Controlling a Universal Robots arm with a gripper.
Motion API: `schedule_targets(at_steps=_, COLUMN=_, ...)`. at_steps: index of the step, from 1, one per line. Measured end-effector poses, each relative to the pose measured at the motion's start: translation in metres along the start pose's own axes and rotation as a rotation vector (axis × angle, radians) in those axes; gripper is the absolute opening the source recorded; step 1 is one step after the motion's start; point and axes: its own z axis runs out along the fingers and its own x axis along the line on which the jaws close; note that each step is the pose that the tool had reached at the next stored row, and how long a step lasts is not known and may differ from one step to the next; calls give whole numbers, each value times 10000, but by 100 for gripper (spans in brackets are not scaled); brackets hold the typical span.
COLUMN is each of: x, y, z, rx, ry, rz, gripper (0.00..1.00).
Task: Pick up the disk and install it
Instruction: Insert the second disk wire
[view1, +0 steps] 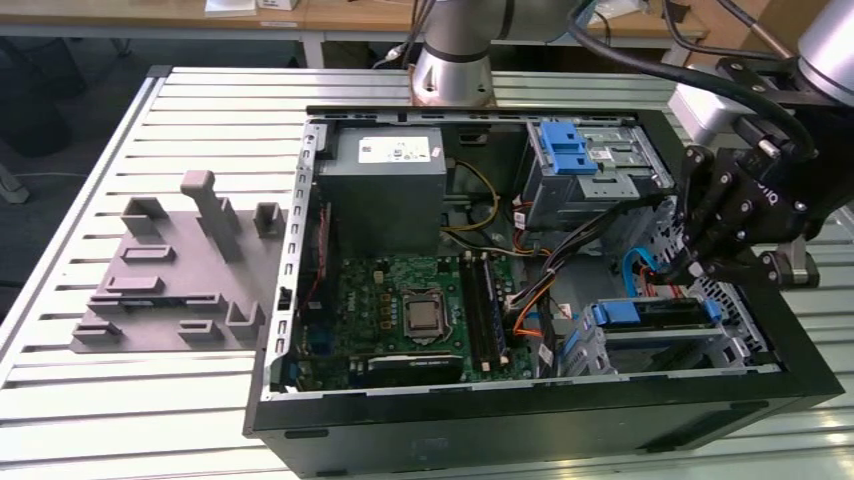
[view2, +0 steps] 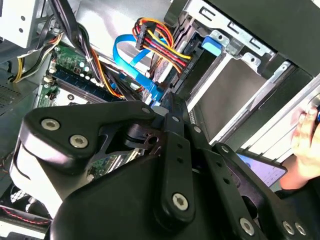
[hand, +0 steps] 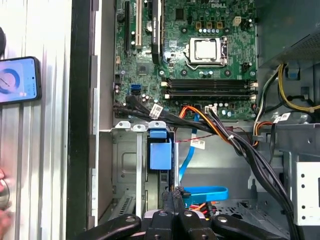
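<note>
Slatted metal table carries the open computer case. I see my gripper low inside it, fingers pressed together, above the drive bay. Seemingly the disk already sits there, blue edge outward. Farther back stands the power supply.

Gripper fingers pressed together above disk seated in drive bay; motherboard beyond; phone outside case.
</note>
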Motion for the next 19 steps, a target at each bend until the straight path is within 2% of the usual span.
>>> schedule_targets(at_steps=7, x=-58, y=33, z=-1, rx=0, ry=-1, rz=0, gripper=11)
schedule_targets(at_steps=8, x=-61, y=43, z=2, rx=1, ry=-3, rz=0, gripper=18)
schedule_targets(at_steps=12, x=-65, y=52, z=21, rx=5, ry=-10, rz=-2, gripper=18)
schedule_targets(at_steps=13, x=-67, y=52, z=29, rx=4, ry=-17, rz=-2, gripper=18)
schedule_targets(at_steps=14, x=-68, y=51, z=39, rx=4, ry=-34, rz=-3, gripper=25)
schedule_targets(at_steps=19, x=-79, y=49, z=81, rx=3, ry=-112, rz=-7, gripper=25)
